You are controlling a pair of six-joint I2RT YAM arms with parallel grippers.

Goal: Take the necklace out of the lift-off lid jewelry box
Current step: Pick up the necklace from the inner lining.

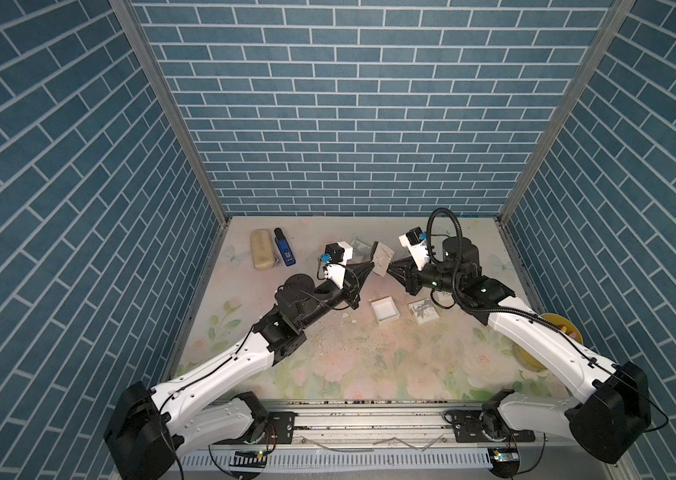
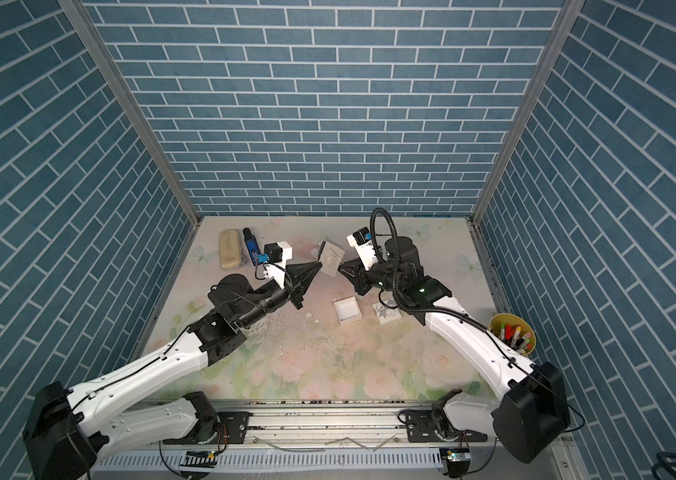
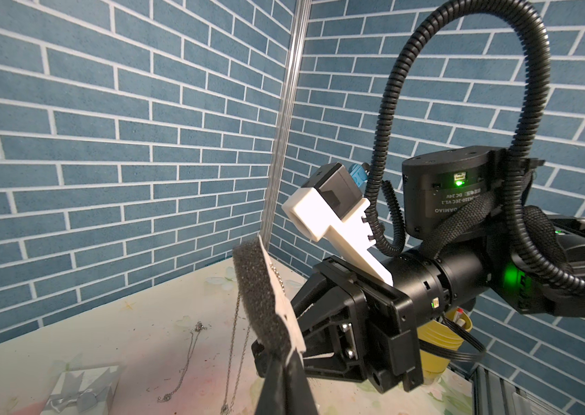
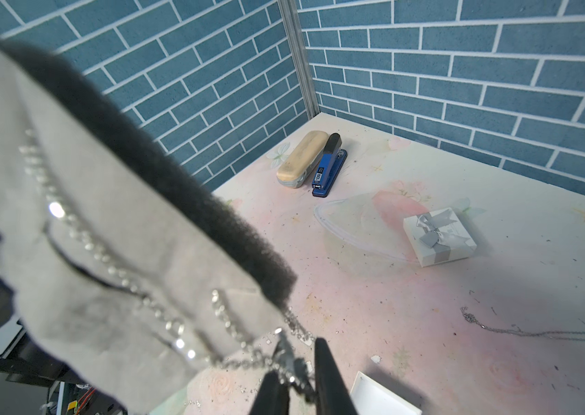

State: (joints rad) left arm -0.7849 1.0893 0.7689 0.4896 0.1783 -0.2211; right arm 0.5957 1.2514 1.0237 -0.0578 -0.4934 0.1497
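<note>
My left gripper [image 1: 370, 264] [image 3: 283, 363] is shut on the lower edge of a foam-backed card [image 1: 382, 258] [image 3: 258, 294] and holds it upright above the table. The silver necklace [image 4: 226, 319] is strung across the card, and its chain [image 3: 234, 337] hangs down below it. In the right wrist view my right gripper [image 4: 298, 363] has its jaws drawn in on the dangling chain at the card's corner. Both top views show its tips [image 2: 340, 270] against the card. The white box base [image 1: 384, 311] lies open on the table with its bow-printed lid [image 1: 423, 311] beside it.
A closed white gift box [image 4: 440, 235] with a silver bow sits behind the card. Another thin chain [image 4: 535, 332] lies loose on the table. A beige case [image 1: 262, 250] and a blue stapler [image 1: 285, 247] are at the back left. A yellow pen cup [image 2: 512, 332] stands at the right edge.
</note>
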